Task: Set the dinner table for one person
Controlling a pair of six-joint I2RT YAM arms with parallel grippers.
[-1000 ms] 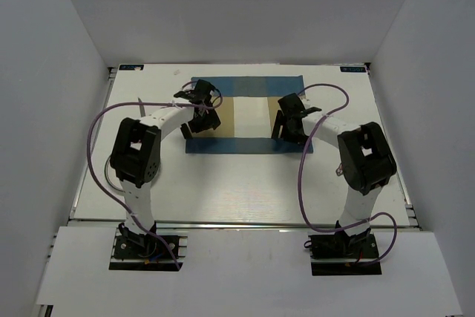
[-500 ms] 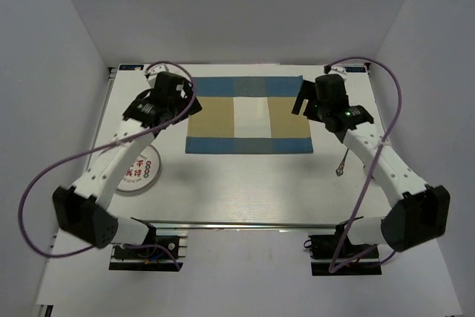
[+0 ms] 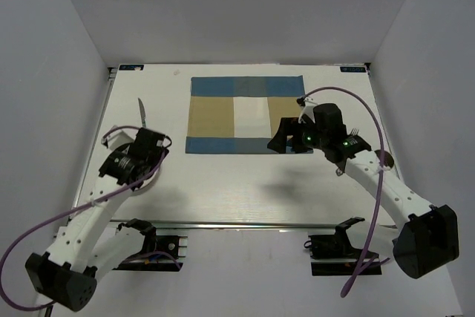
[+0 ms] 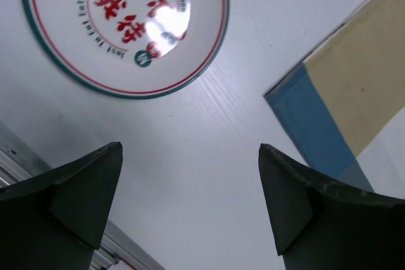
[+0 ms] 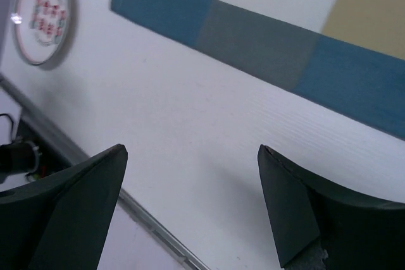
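The left tool (image 4: 190, 150) hangs released, jaws wide, near the plate (image 4: 126, 23) at the left of the worktop (image 3: 223, 183). The plate looks glazed, stiff, slippery and breakable, so it is likely best pinched at its rim. The top view hides it under the arm; both wrist views show it. The worktop, rigid and fixed, underlies everything. The right tool (image 5: 192, 151) hovers released over the placemat's (image 3: 245, 114) near right corner.

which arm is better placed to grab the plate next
Left, likely. The left claw hovers open right by the plate. The right claw is over the placemat near edge, with the plate far off.
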